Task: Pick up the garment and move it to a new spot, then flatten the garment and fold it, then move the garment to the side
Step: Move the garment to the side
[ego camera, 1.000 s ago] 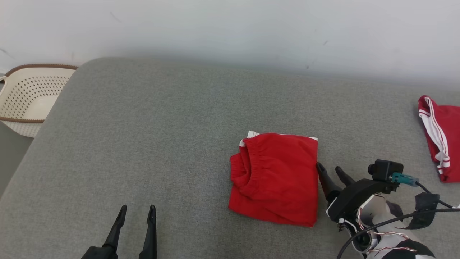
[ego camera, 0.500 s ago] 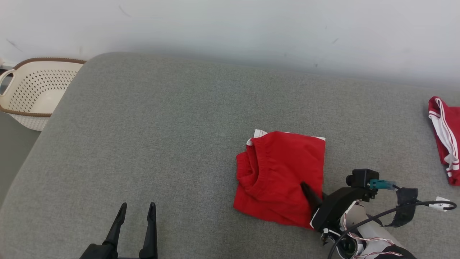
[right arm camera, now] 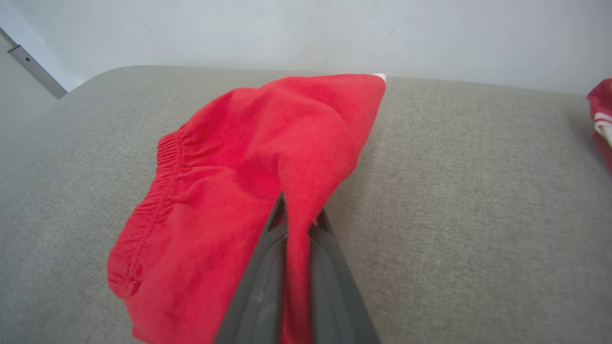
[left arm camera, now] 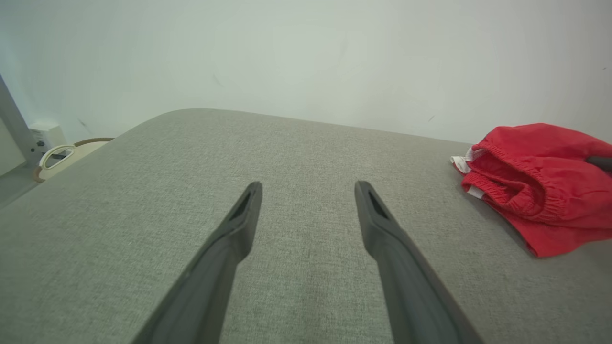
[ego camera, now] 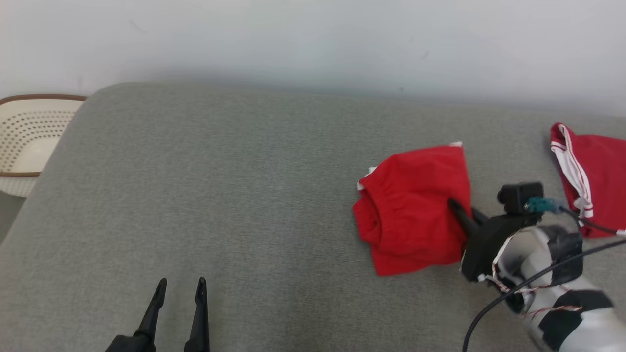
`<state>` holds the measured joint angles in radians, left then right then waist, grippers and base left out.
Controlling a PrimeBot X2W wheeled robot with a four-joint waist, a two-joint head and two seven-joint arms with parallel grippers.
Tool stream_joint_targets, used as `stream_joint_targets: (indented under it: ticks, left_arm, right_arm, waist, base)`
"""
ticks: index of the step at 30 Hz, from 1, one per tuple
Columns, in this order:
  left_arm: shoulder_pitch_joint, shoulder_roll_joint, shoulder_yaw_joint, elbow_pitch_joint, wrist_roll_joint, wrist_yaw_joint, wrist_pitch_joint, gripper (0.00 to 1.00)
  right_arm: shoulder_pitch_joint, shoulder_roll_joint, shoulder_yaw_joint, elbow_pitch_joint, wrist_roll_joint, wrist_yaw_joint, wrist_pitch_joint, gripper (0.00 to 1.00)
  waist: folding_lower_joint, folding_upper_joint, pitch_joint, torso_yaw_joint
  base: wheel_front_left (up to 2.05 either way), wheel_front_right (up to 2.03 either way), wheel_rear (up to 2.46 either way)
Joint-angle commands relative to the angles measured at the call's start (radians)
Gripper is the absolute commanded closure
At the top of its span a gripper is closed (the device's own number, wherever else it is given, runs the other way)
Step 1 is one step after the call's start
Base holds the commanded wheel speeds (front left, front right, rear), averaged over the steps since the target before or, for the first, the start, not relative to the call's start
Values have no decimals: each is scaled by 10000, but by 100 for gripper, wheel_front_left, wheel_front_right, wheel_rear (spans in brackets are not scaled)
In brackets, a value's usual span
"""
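- Pinching the shorts (ego camera: pixel 411 205) at their three o'clock edge, the right gripper (ego camera: pixel 464 208) is clamped tight.
- Left gripper (ego camera: pixel 181 282) at seven o'clock: fingers wide, holding nothing.

The right forearm (ego camera: pixel 592 318) is pale with black bands, a black camera (ego camera: pixel 519 195), teal plug (ego camera: pixel 538 204) and cables (ego camera: pixel 508 292).

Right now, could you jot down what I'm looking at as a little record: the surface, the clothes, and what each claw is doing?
surface: grey fabric-covered cushion
task item: folded red garment with an elastic waistband, right of centre
right gripper: shut on the garment's right edge, cloth pinched upward
left gripper: open, empty, above bare cushion
other clothing: red garment with white stripes, far right, apart
nearby: cream perforated basket with a brown rim, beyond the cushion's left end
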<state>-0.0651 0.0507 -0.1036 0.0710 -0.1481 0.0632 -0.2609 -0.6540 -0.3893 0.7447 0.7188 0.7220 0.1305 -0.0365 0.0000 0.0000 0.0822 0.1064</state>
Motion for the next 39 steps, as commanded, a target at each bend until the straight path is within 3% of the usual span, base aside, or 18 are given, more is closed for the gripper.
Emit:
stream_joint_targets:
  ticks: [1, 15, 25, 31, 39]
  left_arm:
    - [49, 3, 29, -24, -1, 1, -57, 0]
    - [-457, 6, 359, -546, 446, -245, -58, 0]
    - [-694, 93, 696, -1275, 688, -390, -58, 0]
    - [-836, 233, 815, -1519, 821, -443, -58, 0]
    - [-1041, 334, 799, -1779, 965, -580, -58, 0]
  right_arm:
    - [-163, -216, 78, -51, -104, 3, 33, 100]
    - [-2564, -2738, 1556, -508, -526, 3, 1074, 100]
    - [-3966, -4253, 2128, -654, 115, 1, 1719, 100]
    - [-4563, -4783, 2517, -527, 465, 1, 2070, 100]
    - [-5533, -5243, 2937, 514, 239, 0, 1966, 100]
  waist:
    - [0, 0, 91, -306]
    - [0, 0, 1313, -1202]
    - [0, 0, 2118, -1437]
    - [0, 0, 2588, -1602]
    - [0, 0, 3244, -1555]
  base:
    - [0, 0, 0]
    - [0, 0, 0]
    - [0, 0, 0]
    - [0, 0, 0]
    - [0, 0, 0]
